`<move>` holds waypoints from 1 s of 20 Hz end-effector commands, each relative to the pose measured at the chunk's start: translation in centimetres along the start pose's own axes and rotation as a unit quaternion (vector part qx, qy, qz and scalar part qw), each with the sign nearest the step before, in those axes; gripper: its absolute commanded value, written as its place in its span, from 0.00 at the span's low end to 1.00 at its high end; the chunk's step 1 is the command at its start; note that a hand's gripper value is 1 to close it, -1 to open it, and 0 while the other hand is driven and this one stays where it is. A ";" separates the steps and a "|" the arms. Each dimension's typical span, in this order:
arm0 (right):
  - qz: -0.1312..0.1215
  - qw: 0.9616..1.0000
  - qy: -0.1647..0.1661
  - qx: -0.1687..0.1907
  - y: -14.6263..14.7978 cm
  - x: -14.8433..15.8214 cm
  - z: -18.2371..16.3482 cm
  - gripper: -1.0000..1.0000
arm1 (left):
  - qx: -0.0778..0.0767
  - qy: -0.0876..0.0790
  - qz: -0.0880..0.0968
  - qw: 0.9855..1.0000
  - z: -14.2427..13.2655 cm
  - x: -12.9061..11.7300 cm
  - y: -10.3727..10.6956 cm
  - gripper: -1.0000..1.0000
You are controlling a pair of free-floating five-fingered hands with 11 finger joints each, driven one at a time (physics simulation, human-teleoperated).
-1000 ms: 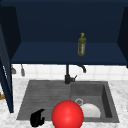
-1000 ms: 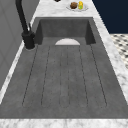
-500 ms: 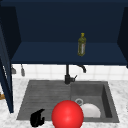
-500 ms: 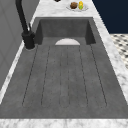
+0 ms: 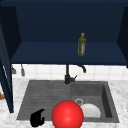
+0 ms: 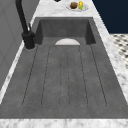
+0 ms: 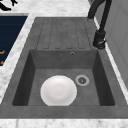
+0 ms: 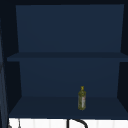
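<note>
Left hand seemingly over drainboard.

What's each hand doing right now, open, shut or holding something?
Left hand: fingers curled, holding nothing, at the sink's front left edge.
Right hand: cannot be told.

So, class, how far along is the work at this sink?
Done: the plate lies in the basin beside the drain. In hand: the left hand hangs at the sink's front left corner, near the red ball. Left: the bottle stands untouched on the shelf.
</note>
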 end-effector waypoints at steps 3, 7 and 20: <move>0.000 1.000 -0.002 -0.014 0.3 0.9 0.8 0.00 | 0.000 0.000 0.000 1.000 0.0 0.0 0.0 0.50; 0.005 0.999 -0.011 -0.032 -0.4 2.2 1.1 0.00 | 0.000 0.000 0.000 1.000 0.0 0.0 0.0 0.50; 0.031 0.996 -0.012 -0.087 -0.5 5.4 5.2 0.00 | 0.000 0.000 0.000 1.000 0.0 0.0 0.0 0.50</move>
